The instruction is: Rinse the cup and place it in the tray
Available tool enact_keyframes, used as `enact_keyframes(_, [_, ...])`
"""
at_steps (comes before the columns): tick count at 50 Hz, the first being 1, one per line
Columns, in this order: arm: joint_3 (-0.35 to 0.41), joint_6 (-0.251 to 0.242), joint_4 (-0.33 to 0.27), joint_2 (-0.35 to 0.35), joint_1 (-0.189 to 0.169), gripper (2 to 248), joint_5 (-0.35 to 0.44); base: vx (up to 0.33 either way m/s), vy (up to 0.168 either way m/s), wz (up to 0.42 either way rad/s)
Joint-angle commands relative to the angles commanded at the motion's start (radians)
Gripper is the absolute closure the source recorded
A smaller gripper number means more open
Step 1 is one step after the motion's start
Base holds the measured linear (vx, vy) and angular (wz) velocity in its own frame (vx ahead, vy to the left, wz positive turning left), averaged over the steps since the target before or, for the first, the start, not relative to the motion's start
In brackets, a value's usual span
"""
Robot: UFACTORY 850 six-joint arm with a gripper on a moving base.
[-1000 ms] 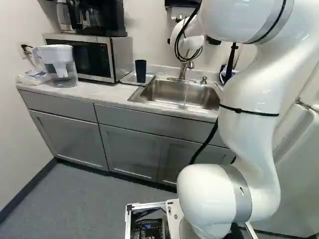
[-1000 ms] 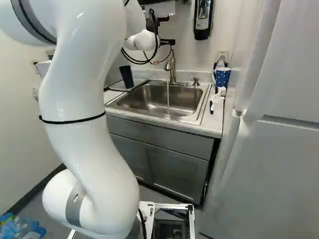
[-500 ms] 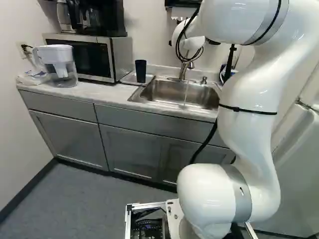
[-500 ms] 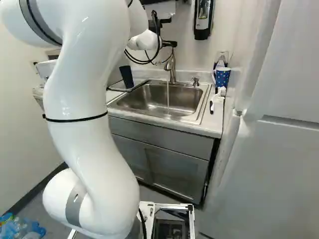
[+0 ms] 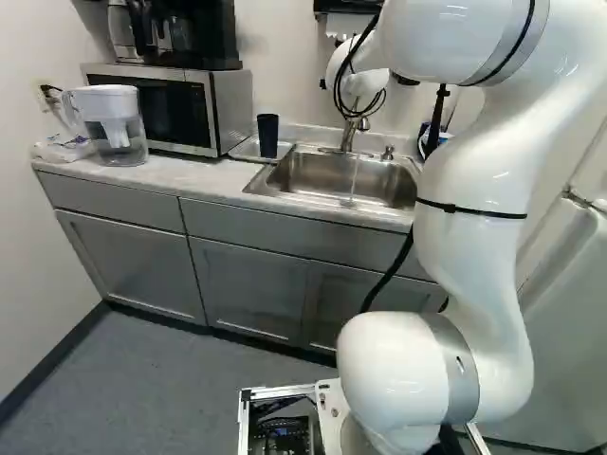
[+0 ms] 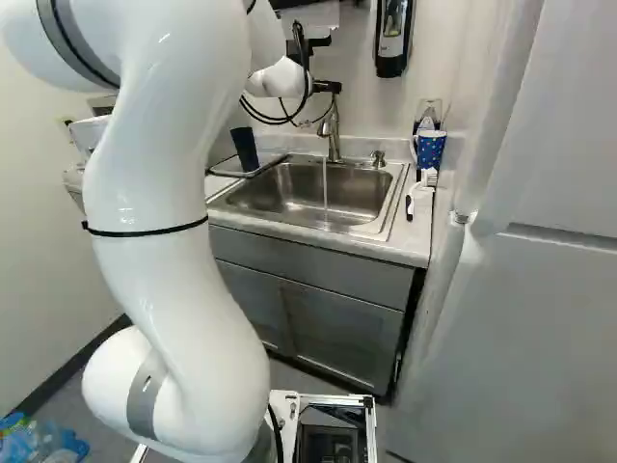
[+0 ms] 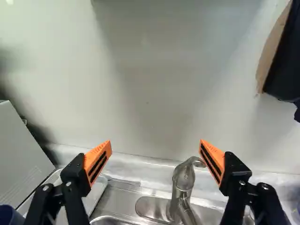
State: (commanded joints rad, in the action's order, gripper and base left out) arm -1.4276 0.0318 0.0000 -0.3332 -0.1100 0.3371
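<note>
A dark blue cup (image 5: 267, 136) stands upright on the metal tray (image 5: 247, 152) left of the sink (image 5: 335, 177). Water runs from the faucet (image 6: 329, 133) into the basin. Black parts of my gripper (image 6: 328, 86) show above the faucet in the right base view. In the wrist view my gripper (image 7: 155, 143) is open, both orange pads wide apart with nothing held between them. The faucet (image 7: 183, 187) shows beneath the gripper, nearer one finger. Part of the cup (image 7: 9, 216) appears beyond the other finger, beside the tray (image 7: 93, 193).
A microwave (image 5: 171, 107) and a water pitcher (image 5: 111, 125) stand left of the tray. Right of the sink are a dotted blue mug (image 6: 430, 149) and a white-headed brush (image 6: 424, 183). A soap dispenser (image 6: 390, 39) hangs on the wall; a tall white appliance (image 6: 521, 318) borders the counter.
My arm's upper part and wrist have shifted slightly to the right in the right base view, mostly in the first half second. The cup, tray and base have stayed put.
</note>
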Motion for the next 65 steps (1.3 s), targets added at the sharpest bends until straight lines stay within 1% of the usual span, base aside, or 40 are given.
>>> enact_keyframes(3, [-0.001, 0.0, 0.0, 0.0, 0.004, 3, 0.0, 0.0, 0.0, 0.0])
enact_keyframes(38, [0.003, 0.0, 0.0, 0.002, 0.004, 3, -0.017, 0.0, 0.0, 0.0])
enact_keyframes(65, [0.076, 0.0, 0.0, 0.066, 0.018, 3, -0.017, 0.0, 0.0, 0.0])
